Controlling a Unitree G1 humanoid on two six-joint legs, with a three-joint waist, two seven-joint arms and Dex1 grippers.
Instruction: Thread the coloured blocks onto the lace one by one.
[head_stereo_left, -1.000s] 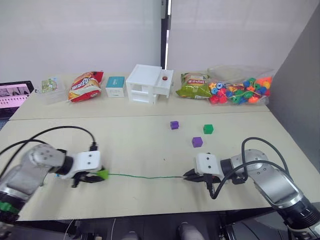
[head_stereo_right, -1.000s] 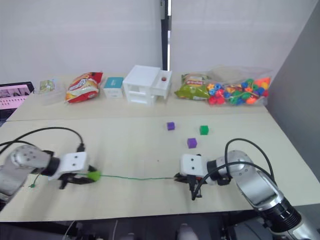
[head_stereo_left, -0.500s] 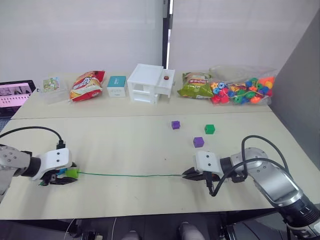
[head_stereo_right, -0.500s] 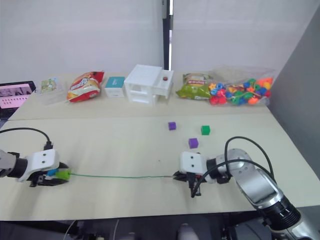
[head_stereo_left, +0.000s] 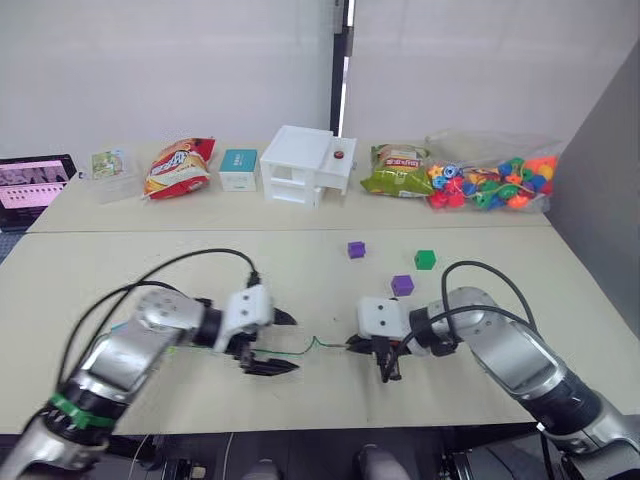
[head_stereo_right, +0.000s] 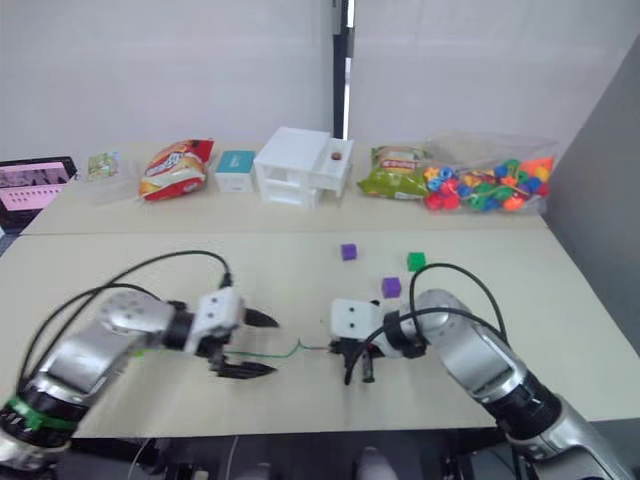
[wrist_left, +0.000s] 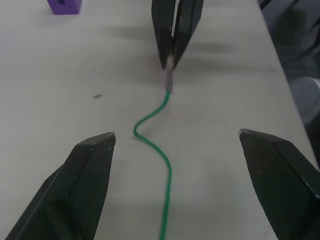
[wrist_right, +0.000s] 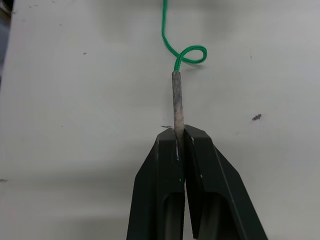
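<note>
Three small cube blocks, two purple (head_stereo_left: 356, 249) (head_stereo_left: 402, 285) and one dark green (head_stereo_left: 425, 259), lie on the counter (head_stereo_left: 300, 270) beyond the thin green lace (wrist_left: 165, 165). The right claw (wrist_right: 179, 145) is clenched on the lace's stiff pale tip; the left claw (head_stereo_left: 272, 342) is released, straddling the lace.

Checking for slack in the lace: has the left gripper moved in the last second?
Yes. The left gripper has come in toward the right gripper, now open over the thin green lace, roughly below the white drawer box.
</note>
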